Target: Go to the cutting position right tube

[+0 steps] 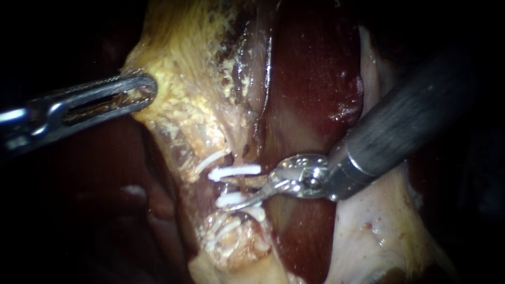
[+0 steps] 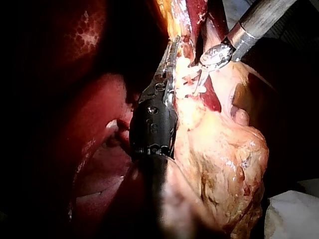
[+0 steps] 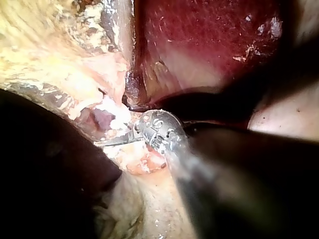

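Your right instrument (image 1: 236,192) is closest. Its two blades are apart, with the right tube (image 1: 246,183) between them, in the gap between the white clips (image 1: 234,171), so a cut would land there. Farther back, your left instrument (image 1: 144,87) pinches the yellow tissue (image 1: 179,105), likely to keep it stretched. The liver (image 1: 310,68) sits behind.

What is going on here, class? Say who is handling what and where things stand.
The left instrument holds the yellowish tissue off to the side, with its jaws shut on it. The right instrument has reached the white clips. Its jaws stand open right beside them and are not yet closed on anything.
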